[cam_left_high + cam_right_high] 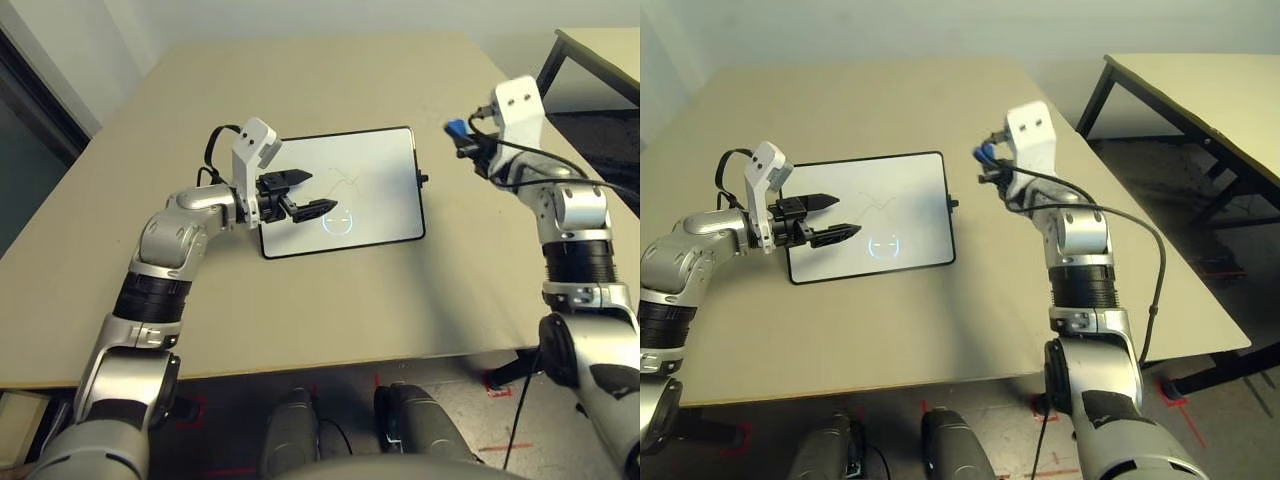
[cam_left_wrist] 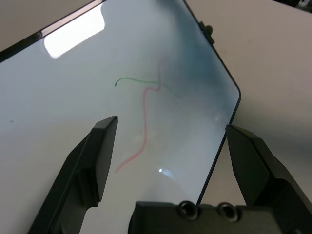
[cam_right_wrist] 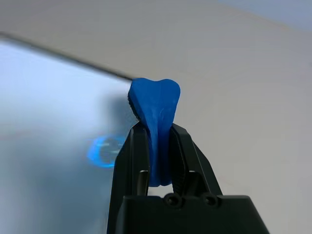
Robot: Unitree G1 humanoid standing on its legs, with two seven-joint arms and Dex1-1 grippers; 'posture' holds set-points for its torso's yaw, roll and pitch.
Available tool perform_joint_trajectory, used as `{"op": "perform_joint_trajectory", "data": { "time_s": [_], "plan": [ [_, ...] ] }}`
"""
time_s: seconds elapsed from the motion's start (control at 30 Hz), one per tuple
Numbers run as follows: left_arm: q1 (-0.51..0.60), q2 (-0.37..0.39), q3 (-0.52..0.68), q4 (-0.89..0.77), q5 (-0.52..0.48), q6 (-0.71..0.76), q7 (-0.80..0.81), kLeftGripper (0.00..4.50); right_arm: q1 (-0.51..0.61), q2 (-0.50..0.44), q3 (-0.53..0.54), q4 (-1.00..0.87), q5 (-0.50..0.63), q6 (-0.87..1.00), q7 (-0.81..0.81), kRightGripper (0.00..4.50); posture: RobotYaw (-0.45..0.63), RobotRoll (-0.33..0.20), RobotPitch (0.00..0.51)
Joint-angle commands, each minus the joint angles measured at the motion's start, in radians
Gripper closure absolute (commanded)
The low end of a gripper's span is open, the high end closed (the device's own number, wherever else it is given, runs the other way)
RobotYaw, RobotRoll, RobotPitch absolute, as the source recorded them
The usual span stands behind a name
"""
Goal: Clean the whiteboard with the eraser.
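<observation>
Two beige surfaces fill the room: the worktop (image 1: 330,80) bearing the whiteboard (image 1: 380,200), spread left gripper (image 1: 305,194) above, right gripper (image 3: 155,146) pinching the eraser (image 3: 155,105), and a side table (image 1: 1210,90).

Beige table (image 1: 330,80) fills most of the frame, plain matte top. Second table (image 1: 1200,90) at upper right, same beige top, black metal legs (image 1: 1092,100), standing apart from the first. Grey floor along the bottom and right, with red tape marks (image 1: 1175,400) at lower right. Pale wall across the top.
</observation>
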Motion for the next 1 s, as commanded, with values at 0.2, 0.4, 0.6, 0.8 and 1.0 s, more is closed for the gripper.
{"op": "perform_joint_trajectory", "data": {
  "time_s": [0.2,0.4,0.6,0.8,1.0],
  "plan": [
    [-0.012,0.030,0.005,-0.017,-0.002,0.020,-0.017,0.00,0.030,-0.035,0.232,0.057,-0.113,-0.027,0.085,3.94,-0.03,0.000,0.092],
    [0.006,0.028,0.010,-0.052,-0.016,0.039,-0.013,0.00,0.070,-0.036,0.333,0.038,-0.153,0.009,0.144,3.96,-0.02,0.000,0.097],
    [0.017,0.031,0.011,-0.069,-0.023,0.052,-0.011,0.00,0.103,-0.038,0.368,-0.018,-0.167,0.047,0.177,3.99,-0.02,0.000,0.102],
    [0.014,0.033,0.008,-0.062,-0.024,0.052,-0.011,0.00,0.040,-0.012,0.312,0.088,-0.203,-0.023,0.119,4.08,-0.02,0.000,0.103],
    [0.015,0.032,0.004,-0.062,-0.024,0.053,-0.012,0.00,-0.063,0.001,0.268,0.215,-0.239,-0.124,0.066,4.09,-0.02,0.000,0.102]
  ]
}}
